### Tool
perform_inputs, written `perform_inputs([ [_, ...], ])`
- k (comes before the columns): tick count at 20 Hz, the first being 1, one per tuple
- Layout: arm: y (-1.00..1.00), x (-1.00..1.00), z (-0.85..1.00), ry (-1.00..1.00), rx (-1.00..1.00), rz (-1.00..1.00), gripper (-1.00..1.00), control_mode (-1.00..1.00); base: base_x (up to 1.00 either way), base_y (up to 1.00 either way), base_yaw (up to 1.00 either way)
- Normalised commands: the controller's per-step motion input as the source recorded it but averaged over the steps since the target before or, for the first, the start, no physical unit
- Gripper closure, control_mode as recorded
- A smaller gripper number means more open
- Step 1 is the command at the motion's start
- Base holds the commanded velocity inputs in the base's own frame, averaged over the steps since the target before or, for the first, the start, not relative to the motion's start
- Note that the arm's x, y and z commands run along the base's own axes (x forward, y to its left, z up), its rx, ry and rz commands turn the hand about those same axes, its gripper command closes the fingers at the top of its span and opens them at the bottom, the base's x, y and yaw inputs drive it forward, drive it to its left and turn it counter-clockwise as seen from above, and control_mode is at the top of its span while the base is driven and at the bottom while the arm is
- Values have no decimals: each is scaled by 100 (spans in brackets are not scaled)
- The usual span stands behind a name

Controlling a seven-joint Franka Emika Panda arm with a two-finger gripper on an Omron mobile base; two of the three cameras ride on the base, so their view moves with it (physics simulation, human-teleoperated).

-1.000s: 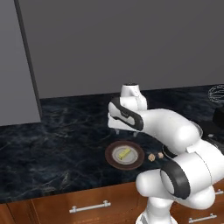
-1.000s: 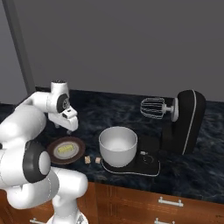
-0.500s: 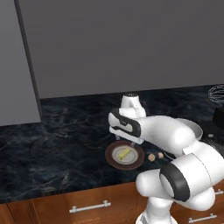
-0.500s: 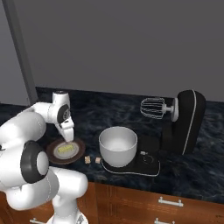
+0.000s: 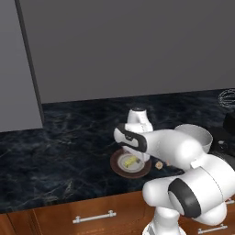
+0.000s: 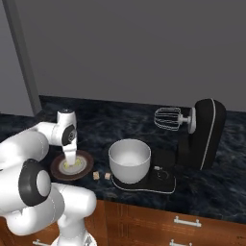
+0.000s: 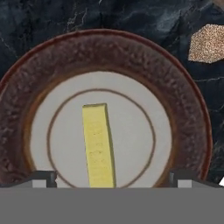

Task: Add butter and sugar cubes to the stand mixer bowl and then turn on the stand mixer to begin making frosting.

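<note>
The gripper (image 7: 112, 177) hangs just above the plate (image 7: 183, 109) with its jaws spread wide and nothing between them — the two fingertips (image 7: 43, 177) stand at either side of the butter's near end without touching it. The butter (image 7: 98, 144) lies flat in the plate's white middle, its length running from 12 to 6 o'clock in the hand view. One of the sugar cubes (image 7: 208, 43) sits on the dark marble counter (image 6: 211, 192) at the plate's 2 o'clock, off the rim. In the right base view both cubes rest on the counter between the plate and the stand mixer bowl (image 6: 129, 160), which stands empty on the base of the stand mixer (image 6: 204, 134) — whisk raised at the bowl's 1 o'clock.
</note>
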Motion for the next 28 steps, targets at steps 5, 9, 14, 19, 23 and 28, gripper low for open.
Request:
perform_inputs([
  [5, 6, 1, -17, 0, -3, -2, -100, -100, 0, 0, 0],
  [9, 0, 10, -21, 0, -1, 0, -100, -100, 0, 0, 0],
  [14, 0, 14, -22, 0, -2, 0, -100, -100, 0, 0, 0],
  [19, 0, 13, -22, 1, -2, 0, -100, -100, 0, 0, 0],
  [23, 1, 0, -34, 3, 0, 0, -100, -100, 0, 0, 0],
  [28, 0, 0, -33, 6, 0, 0, 100, -100, 0, 0, 0],
])
